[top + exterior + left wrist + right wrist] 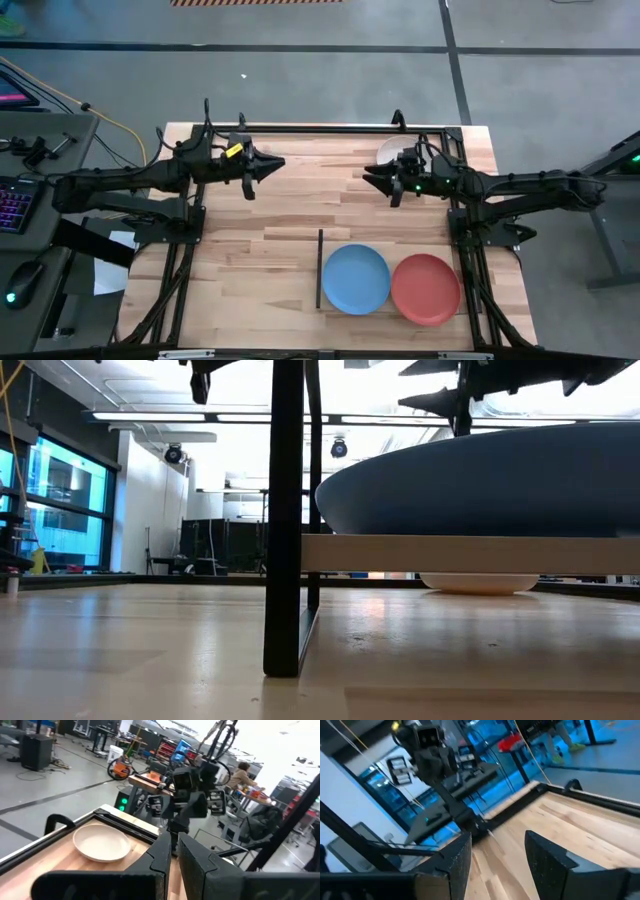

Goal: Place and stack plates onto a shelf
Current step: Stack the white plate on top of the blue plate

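The blue plate (355, 278) and the red plate (426, 289) lie side by side, bases down, on the shelf, whose black strip (320, 268) runs along its left edge. In the low view the blue plate (480, 490) sits on the raised shelf panel (470, 554). The cream-white plate (390, 150) rests on the tabletop near the far edge, partly under the right arm. The pale blue-grey plate is out of view. My left gripper (278, 165) hovers shut over the far-left middle of the table. My right gripper (368, 178) hovers open beside the cream-white plate (102, 842).
A black frame rail (330, 128) runs along the table's far edge, with arm mounts at both sides. Bare butcher-block tabletop (250, 270) lies left of the shelf. A desk with a keyboard (15, 205) stands off the table's left. A person shows far off in the room (243, 772).
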Action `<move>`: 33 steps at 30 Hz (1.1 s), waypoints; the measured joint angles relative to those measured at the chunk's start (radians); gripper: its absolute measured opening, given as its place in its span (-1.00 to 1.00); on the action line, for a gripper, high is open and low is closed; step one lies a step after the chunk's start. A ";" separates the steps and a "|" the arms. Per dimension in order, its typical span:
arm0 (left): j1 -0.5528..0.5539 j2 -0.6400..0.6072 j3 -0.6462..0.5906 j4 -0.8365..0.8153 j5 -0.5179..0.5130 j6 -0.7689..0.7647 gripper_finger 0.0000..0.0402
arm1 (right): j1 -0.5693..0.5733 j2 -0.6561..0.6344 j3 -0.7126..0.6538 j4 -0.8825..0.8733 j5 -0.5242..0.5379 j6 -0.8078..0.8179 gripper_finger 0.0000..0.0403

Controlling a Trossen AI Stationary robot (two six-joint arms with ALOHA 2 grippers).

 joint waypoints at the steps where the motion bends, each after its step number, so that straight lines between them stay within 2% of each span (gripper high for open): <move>1: -0.010 0.004 0.000 0.001 0.000 0.003 -0.88 | 0.001 -0.001 0.000 0.008 -0.001 -0.002 -0.17; 7: -0.071 0.050 0.000 0.000 -0.051 0.030 -0.88 | 0.001 -0.002 0.036 0.014 -0.001 -0.129 -0.17; 12: -0.099 0.122 -0.049 0.194 -0.082 0.031 -0.88 | 0.002 -0.002 0.051 0.013 -0.006 -0.201 -0.17; 18: -0.095 0.136 -0.050 0.245 -0.079 0.082 -0.88 | 0.002 -0.001 0.051 0.001 -0.045 -0.223 -0.18; 24: -0.091 0.126 -0.050 0.250 -0.084 0.177 -0.88 | 0.002 -0.001 0.051 -0.013 -0.047 -0.227 -0.35; 29: -0.091 0.128 -0.050 0.245 -0.084 0.164 -0.88 | 0.002 -0.001 0.051 -0.026 -0.046 -0.219 -0.50; 33: -0.091 0.128 -0.050 0.244 -0.084 0.164 -0.88 | 0.002 -0.001 0.051 -0.027 -0.034 -0.169 -0.53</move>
